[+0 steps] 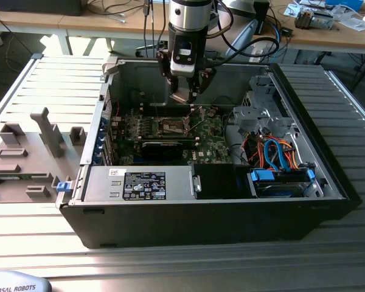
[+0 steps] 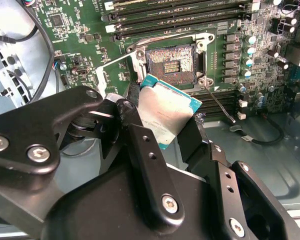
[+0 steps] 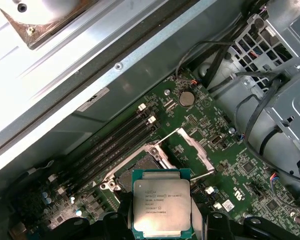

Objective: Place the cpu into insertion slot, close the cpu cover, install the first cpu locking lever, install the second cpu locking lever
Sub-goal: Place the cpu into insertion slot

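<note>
Fingers (image 2: 140, 145) are gripping the cpu (image 3: 162, 207) by two opposite edges, closed firmly on it, with its dull metal top facing up in both wrist views and a thin green rim showing around it. The chip is hanging in the air over the green circuit board (image 3: 225, 165), slightly tilted in the second wrist view, and is touching nothing but the fingers. Just past it the insertion slot (image 2: 171, 62) is lying open, its dark centre bare. The cpu cover (image 3: 192, 150) is standing swung up off the slot at one side, and a thin locking lever (image 2: 217, 102) is sticking out free beside the socket. Beyond the slot, long black memory slots (image 2: 180, 20) are running side by side across the board. In the exterior view the arm (image 1: 188, 18) is reaching down into the open computer case (image 1: 231, 225), holding the chip well above the board. The case is sitting on a slatted metal worktop (image 1: 48, 79), and grey fixtures (image 1: 48, 131) are lying on it toward the exterior view's left. Far behind, a wooden desk (image 1: 328, 36) is carrying cables and loose parts.
</note>
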Motion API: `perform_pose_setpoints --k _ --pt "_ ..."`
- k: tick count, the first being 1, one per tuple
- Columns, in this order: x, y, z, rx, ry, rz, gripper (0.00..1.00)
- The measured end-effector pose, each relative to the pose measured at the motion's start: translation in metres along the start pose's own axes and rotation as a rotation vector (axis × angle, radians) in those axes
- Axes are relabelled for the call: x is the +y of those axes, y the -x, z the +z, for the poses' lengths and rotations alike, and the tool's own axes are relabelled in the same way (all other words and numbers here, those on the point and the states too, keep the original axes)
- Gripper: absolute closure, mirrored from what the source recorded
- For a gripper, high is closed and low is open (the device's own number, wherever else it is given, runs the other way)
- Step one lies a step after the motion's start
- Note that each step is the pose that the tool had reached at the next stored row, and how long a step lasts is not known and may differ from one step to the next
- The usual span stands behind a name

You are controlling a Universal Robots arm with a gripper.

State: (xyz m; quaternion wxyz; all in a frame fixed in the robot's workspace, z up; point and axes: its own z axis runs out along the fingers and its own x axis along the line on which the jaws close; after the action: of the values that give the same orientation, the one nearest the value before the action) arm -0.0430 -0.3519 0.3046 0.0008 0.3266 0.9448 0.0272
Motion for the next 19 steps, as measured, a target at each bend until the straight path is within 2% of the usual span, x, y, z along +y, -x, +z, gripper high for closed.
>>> perform_pose_setpoints --k 19 --pt "0.0000 0.0000 0.0000 -0.0007 0.0002 0.015 0.46"
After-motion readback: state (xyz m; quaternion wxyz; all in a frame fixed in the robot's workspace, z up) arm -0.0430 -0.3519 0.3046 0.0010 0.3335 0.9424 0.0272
